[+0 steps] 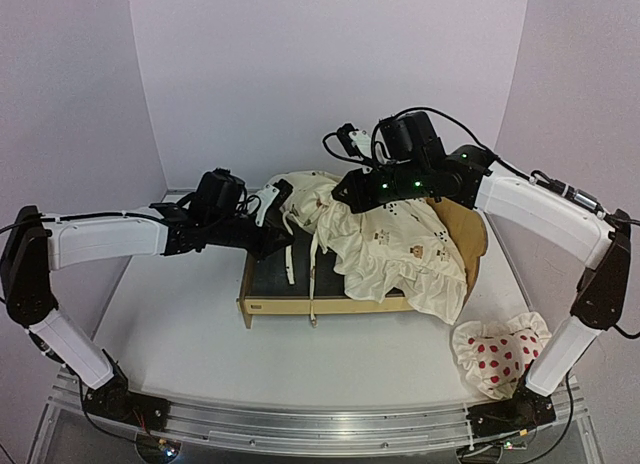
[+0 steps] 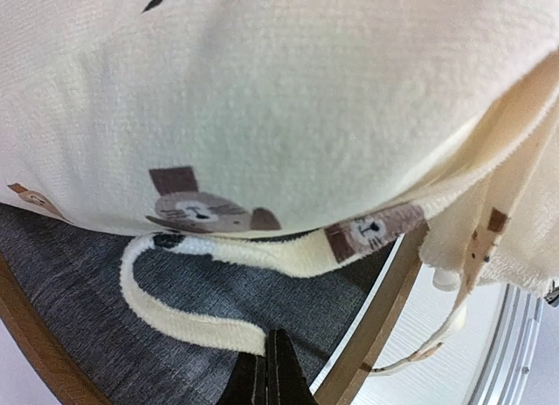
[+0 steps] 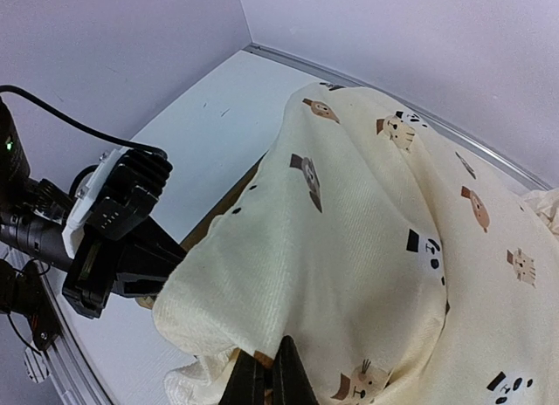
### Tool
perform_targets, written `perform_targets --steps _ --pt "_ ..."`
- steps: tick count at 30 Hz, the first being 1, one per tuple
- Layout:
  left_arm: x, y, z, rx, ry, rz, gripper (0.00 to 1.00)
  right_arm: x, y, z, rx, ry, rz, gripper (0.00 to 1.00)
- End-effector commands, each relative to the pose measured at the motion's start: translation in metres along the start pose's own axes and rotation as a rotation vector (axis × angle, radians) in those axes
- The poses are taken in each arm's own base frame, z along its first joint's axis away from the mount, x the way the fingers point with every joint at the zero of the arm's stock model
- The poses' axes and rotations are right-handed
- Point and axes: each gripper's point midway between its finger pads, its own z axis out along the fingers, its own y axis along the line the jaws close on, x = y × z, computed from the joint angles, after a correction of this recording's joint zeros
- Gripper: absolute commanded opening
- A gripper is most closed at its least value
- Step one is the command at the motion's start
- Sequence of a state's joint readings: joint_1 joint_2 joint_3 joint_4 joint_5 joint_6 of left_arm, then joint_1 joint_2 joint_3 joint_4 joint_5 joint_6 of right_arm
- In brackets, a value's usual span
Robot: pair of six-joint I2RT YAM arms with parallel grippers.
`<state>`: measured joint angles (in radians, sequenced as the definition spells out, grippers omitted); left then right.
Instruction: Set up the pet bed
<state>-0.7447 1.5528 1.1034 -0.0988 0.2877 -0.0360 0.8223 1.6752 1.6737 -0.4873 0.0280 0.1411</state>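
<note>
The plywood pet bed (image 1: 300, 306) lies in the middle of the table, with its headboard (image 1: 468, 229) to the right and its grey felt base (image 1: 270, 274) partly bare. The cream animal-print cover (image 1: 392, 246) is bunched over the bed's right half. My left gripper (image 1: 280, 227) is over the left part of the bed. In the left wrist view it (image 2: 266, 370) is shut on the cover's cream tie strap (image 2: 175, 322), above the felt (image 2: 297, 305). My right gripper (image 1: 345, 191) holds the cover's far edge raised. In the right wrist view it (image 3: 272, 374) is shut on the cover (image 3: 367, 222).
The white red-dotted pillow (image 1: 500, 352) lies on the table at the front right, beside the right arm's lower link. A loose tie strap hangs over the bed's front rail. The bed's plywood side rail (image 2: 376, 326) runs just right of my left fingers.
</note>
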Motion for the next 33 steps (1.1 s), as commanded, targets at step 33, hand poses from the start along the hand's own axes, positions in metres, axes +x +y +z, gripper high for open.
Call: perform_targets --steps 33 --pt "0.062 -0.017 0.009 -0.049 0.109 -0.035 0.0 0.001 0.0 -0.01 -0.022 -0.03 0.067 0.0"
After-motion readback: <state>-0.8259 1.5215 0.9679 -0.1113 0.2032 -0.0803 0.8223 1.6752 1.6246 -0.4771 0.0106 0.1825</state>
